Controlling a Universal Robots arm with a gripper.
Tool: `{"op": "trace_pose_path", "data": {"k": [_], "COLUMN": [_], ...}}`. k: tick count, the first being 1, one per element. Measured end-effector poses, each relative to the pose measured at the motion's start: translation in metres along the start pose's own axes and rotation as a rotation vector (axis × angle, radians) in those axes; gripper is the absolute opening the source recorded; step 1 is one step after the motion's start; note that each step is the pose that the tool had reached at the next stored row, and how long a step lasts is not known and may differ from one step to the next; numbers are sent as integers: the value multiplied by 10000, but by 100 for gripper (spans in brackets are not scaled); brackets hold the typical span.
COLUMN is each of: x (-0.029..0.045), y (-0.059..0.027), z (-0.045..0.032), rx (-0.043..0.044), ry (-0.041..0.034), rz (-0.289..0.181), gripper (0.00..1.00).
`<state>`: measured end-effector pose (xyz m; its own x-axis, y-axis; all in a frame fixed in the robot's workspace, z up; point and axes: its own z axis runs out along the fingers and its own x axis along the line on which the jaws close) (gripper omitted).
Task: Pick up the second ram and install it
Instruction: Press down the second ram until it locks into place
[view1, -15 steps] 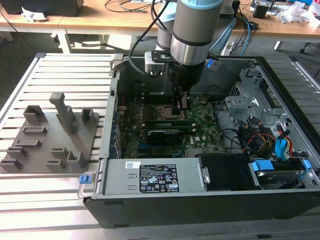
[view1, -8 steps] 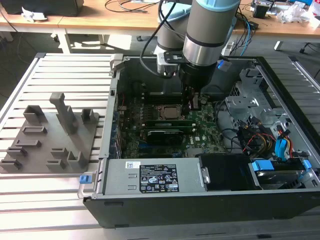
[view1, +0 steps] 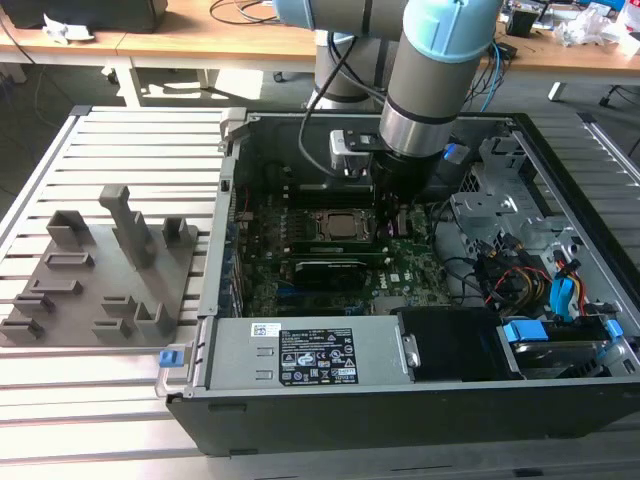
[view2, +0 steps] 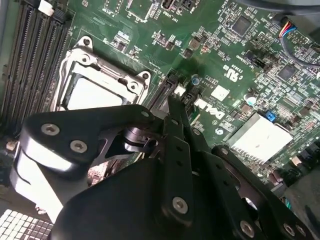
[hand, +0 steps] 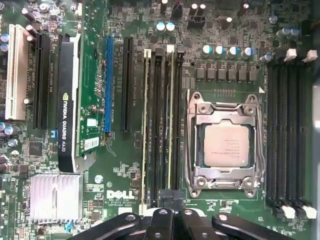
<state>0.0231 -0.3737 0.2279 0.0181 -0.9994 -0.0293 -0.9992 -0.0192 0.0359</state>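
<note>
The gripper (hand: 171, 204) hangs low inside the case (view1: 560, 180), its fingers (view2: 176, 120) pressed together over the RAM slots (hand: 161, 125) beside the CPU socket (hand: 226, 145). Two thin sticks already sit in those slots; the second ram (hand: 171, 125) stands seated directly beneath the fingertips. The grey tray (view1: 100, 275) lies outside the case, on the exterior view's left.

Matt grey plastic tray (view1: 70, 290) — brushed-metal heatsink (hand: 55, 197)

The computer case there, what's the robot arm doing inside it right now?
The arm reaches down into the open computer case, with its tool low over the motherboard. The tool sits at the end of the bank of memory slots beside the CPU socket, with its fingers closed together. In the first wrist view, two thin sticks appear to stand seated in those slots. The grey holder tray lies outside the case, toward the exterior view's left.
</note>
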Motion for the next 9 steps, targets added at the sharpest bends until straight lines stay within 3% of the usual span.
{"op": "trace_pose_path", "data": {"k": [1,2,3,4,6,9], "x": [0,-7,-7,-9,-12,-17], "y": [0,1,85,243,339,612], "z": [14,-34,-92,-86,-83,-69], "rx": [2,12,25,35,35,38], "ry": [-11,-50,-27,-31,-29,-38], "rz": [0,1,-2,0,-2,0], "gripper": [11,11,11,11,11,11]}}
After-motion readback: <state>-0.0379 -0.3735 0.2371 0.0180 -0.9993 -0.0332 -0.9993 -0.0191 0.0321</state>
